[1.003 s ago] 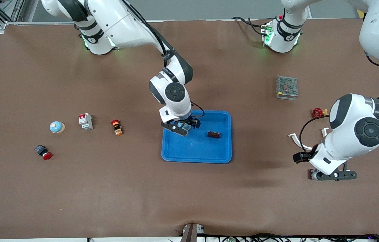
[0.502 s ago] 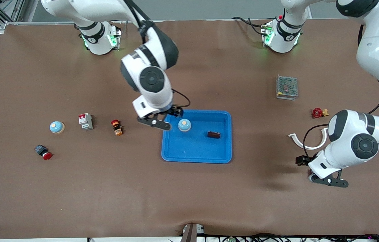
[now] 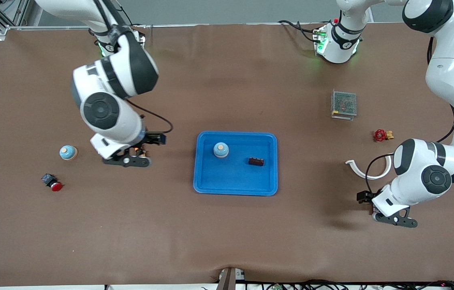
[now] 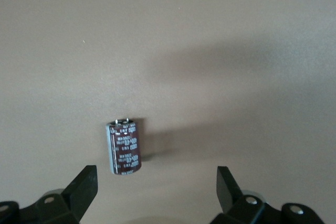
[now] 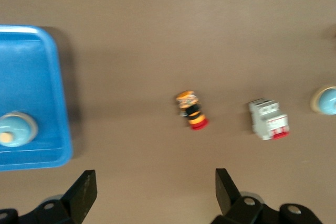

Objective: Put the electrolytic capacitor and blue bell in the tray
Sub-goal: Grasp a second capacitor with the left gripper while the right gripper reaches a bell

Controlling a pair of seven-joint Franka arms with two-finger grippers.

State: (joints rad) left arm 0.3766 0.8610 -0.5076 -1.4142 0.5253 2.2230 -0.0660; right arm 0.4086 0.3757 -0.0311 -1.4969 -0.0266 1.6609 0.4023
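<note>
The blue tray (image 3: 235, 181) lies mid-table. In it stand a blue bell (image 3: 221, 150) and a dark brown electrolytic capacitor (image 3: 256, 161), apart from each other. My right gripper (image 3: 127, 162) hangs open and empty over the table, off the tray toward the right arm's end; its wrist view (image 5: 155, 174) shows the tray (image 5: 47, 77) and the bell (image 5: 16, 128). My left gripper (image 3: 396, 220) is open low over the table at the left arm's end. Another capacitor (image 4: 124, 148) lies on the table just ahead of its open fingers (image 4: 156, 172), untouched.
A second blue bell (image 3: 68, 152), an orange-and-red button (image 5: 191, 109), a white breaker (image 5: 269, 119) and a red push button (image 3: 52, 182) lie toward the right arm's end. A mesh box (image 3: 343, 104), a red valve (image 3: 380, 135) and a white curved piece (image 3: 366, 171) lie toward the left arm's end.
My right gripper has left the blue bell in the tray and swung away toward the right arm's end. My left gripper has come down toward the table.
</note>
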